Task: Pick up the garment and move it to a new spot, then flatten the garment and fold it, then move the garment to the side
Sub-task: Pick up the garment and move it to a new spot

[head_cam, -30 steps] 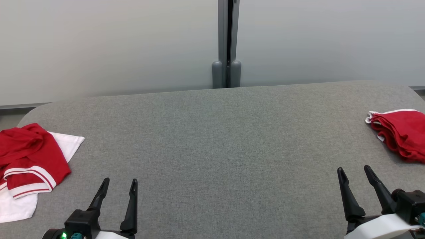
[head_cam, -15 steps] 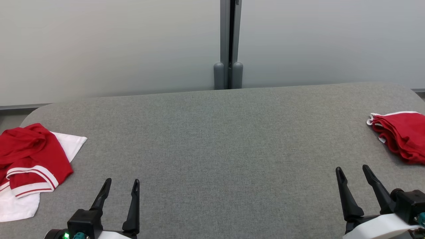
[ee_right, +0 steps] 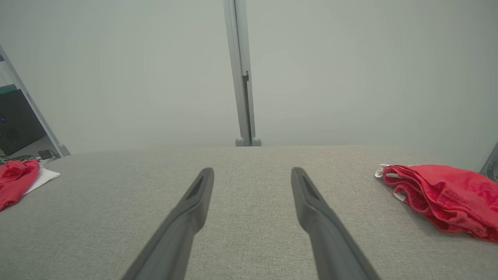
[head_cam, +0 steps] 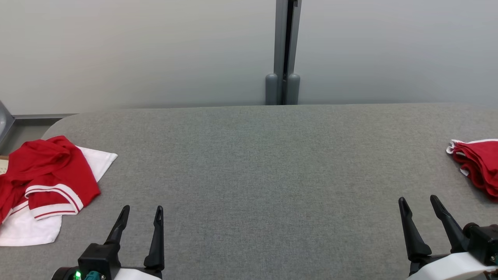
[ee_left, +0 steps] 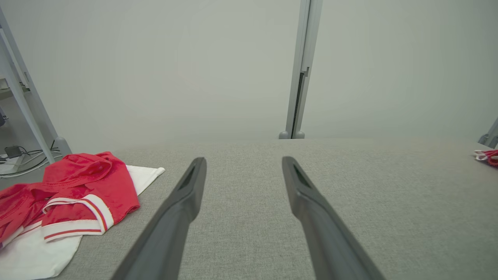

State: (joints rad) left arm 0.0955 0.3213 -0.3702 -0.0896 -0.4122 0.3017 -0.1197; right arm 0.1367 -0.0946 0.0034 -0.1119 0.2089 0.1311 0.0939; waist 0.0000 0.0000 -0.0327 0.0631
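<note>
Red-and-white garment [head_cam: 58, 177], crumpled, long axis diagonal

Grey fabric-topped table [head_cam: 249, 155], rounded far corners, spans the scene. Behind it pale grey-green wall panels [head_cam: 136, 50], joined by a grey vertical post [head_cam: 287, 39] with two rounded feet [head_cam: 271, 89] at the table's far edge. Far left: slanted metal frame leg [ee_left: 62, 146], cables [ee_left: 17, 154] on grey floor [head_cam: 23, 134], dark cabinet [ee_right: 15, 120]. Light soft, even.

Bright, even, diffuse light; faint shadow under the folded garment [ee_right: 443, 198]; fingers [ee_right: 183, 221] softly blurred up close
</note>
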